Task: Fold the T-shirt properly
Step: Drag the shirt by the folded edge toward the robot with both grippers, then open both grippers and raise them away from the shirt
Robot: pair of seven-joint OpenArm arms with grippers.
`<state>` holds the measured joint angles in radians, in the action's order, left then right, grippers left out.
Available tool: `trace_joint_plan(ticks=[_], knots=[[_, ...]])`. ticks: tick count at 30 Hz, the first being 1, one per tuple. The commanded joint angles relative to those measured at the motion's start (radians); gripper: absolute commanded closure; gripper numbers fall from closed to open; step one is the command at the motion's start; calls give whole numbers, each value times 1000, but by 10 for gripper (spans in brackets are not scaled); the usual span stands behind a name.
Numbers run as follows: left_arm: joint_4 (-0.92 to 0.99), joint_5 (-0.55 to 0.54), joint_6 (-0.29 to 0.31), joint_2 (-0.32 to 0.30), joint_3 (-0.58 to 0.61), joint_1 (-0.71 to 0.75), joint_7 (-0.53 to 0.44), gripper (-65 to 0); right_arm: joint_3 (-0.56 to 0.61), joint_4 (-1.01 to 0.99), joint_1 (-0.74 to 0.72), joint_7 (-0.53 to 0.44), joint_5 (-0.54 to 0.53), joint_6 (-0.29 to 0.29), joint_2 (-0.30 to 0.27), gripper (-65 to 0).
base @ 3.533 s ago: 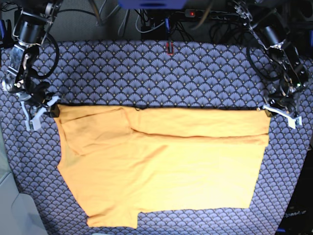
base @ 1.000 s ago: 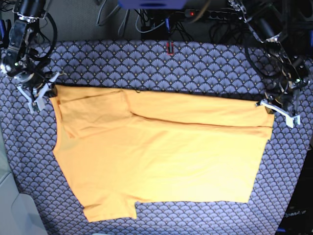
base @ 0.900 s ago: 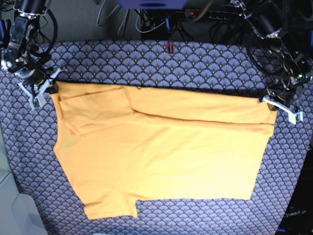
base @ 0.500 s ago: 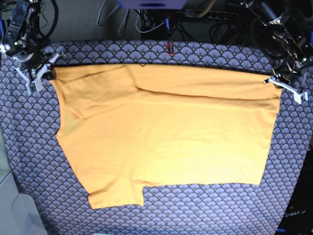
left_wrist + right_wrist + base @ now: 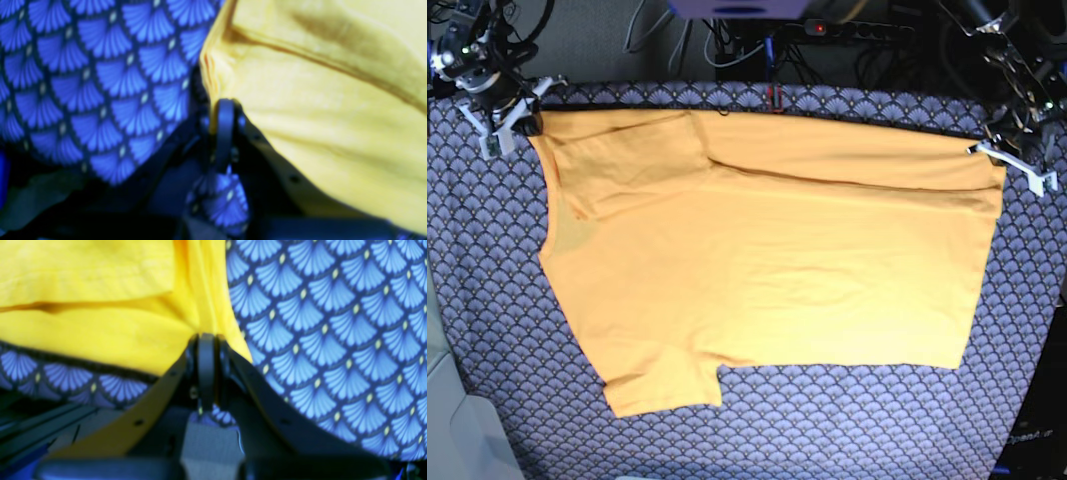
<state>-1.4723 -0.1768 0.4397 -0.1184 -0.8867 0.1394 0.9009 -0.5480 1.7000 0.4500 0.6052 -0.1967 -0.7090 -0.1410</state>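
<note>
One plain orange-yellow short-sleeved T-shirt (image 5: pixel 767 260) lies half-folded on purple-grey fan-patterned cloth (image 5: pixel 827 430), two grippers, left gripper (image 5: pixel 1005 160) and right gripper (image 5: pixel 512 115), each clamped on a top corner.

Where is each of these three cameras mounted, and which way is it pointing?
Base: high above, looking down on the orange-yellow T-shirt spread over the purple-grey fan-patterned cloth; both arms show at the far corners.
Left wrist: on the left arm, looking along its shut left gripper pinching a shirt edge.
Right wrist: on the right arm, looking along its shut right gripper, also pinching shirt fabric.
All three views share the shirt and the cloth.
</note>
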Motion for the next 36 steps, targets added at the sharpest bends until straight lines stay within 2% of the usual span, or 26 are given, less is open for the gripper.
trace_joint_plan(ticks=[1, 3, 5, 12, 14, 17, 20, 22, 26, 31, 36], knots=[[-17, 12, 14, -16, -7, -2, -6, 0, -11, 15, 8, -12, 4, 11, -13, 0], [-17, 16, 67, -14, -7, -2, -1, 0, -13, 15, 11, -12, 4, 11, -6, 0], [-17, 15, 89, -13, -7, -4, 5, 0, -13, 15, 11, -12, 4, 11, -6, 0], [-8, 20, 92, -13, -7, -7, 7, -2, -13, 15, 10, -3, 6, 11, -1, 0], [-9, 20, 92, -13, -9, -4, 4, -90, -13, 15, 11, -3, 6, 11, -1, -51], [-17, 13, 100, -7, -18, 10, -2, -298, -14, 15, 11, -3, 6, 11, -1, -161], [-18, 12, 101, 9, -62, 16, -7, -419, -65, 15, 8, -1, -1, 11, 1, -233], [-18, 12, 117, 9, -73, 16, -7, -428, -106, 15, 0, -1, -1, 11, 1, -256], [-21, 13, 216, 3, -81, 16, -6, -427, -166, 22, -23, -1, -2, 11, -1, -256], [-24, 13, 233, 0, -162, 15, -6, -427, -275, 21, -86, -1, 3, 11, -10, -256], [-24, 13, 233, -27, -213, 15, -6, -427, -287, 13, -196, -1, 4, 11, -93, -260]])
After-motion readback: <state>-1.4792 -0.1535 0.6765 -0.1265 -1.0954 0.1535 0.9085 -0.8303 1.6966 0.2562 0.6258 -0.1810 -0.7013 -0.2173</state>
